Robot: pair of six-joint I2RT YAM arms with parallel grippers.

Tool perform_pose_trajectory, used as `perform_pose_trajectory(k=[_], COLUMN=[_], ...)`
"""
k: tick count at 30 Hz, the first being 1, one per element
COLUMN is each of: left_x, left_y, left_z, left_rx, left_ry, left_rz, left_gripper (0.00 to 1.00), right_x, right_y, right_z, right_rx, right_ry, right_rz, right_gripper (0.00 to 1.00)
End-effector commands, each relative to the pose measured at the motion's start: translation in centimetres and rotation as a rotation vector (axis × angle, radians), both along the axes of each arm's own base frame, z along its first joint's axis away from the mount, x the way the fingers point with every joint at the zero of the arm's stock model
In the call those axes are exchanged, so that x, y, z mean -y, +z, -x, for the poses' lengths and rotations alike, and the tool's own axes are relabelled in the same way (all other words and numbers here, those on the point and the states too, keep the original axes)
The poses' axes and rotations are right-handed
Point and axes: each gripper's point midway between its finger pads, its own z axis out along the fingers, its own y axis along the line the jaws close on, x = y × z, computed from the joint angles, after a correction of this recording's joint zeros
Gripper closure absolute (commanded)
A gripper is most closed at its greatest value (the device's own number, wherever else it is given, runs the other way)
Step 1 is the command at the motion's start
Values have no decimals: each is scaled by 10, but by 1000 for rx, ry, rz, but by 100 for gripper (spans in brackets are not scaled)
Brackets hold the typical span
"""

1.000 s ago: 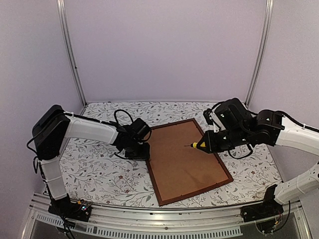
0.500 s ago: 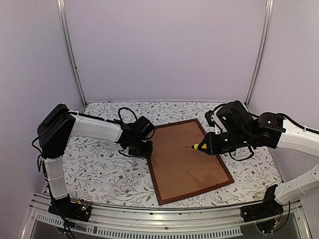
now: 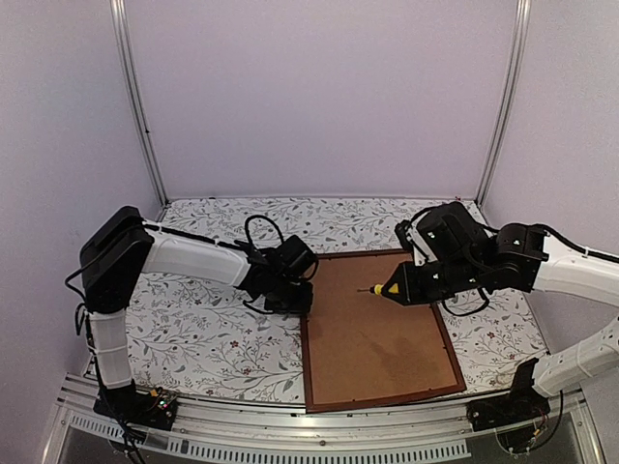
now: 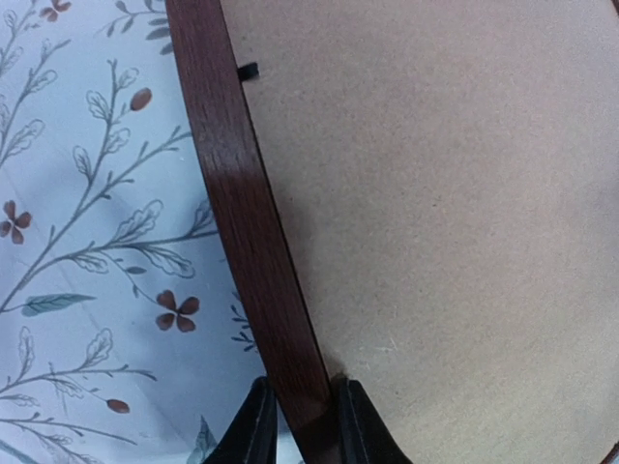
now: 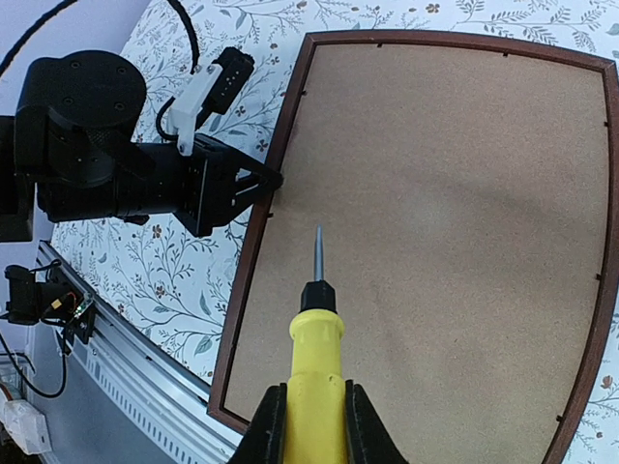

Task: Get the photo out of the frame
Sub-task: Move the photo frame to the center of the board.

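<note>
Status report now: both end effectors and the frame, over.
Left end effector shut on frame rail. Right end effector holds screwdriver over backing board. Frame face down, photo hidden.

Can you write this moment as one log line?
left gripper: clamped on frame edge | right gripper: holding yellow screwdriver, tip over backing board | photo: not visible

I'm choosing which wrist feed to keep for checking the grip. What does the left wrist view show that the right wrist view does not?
Only the left wrist view: a close look at the left gripper, one finger on either side of the frame rail, pinching it. Only the right wrist view: the yellow screwdriver held in the right gripper, its tip over the backing board, and nearly the whole frame. Both: frame, backing board, floral tablecloth.
</note>
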Motion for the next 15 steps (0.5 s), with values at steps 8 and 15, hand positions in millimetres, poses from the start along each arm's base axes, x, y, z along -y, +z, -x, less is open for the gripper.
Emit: perform_pose_trajectory(k=[8,15], left_x=[22,19], left_y=[-14,-8], left_z=[47,44], left_rx=[-97,-77], left_ry=[-60,-50], left_rz=[23,33], left_gripper=[78,74], right_x=[-6,-13], right_y=[-15,-26], right_z=[1,2], right_rx=[-34,-63], right_ry=[14,32], right_rz=[-3,5], right_gripper=[100,100])
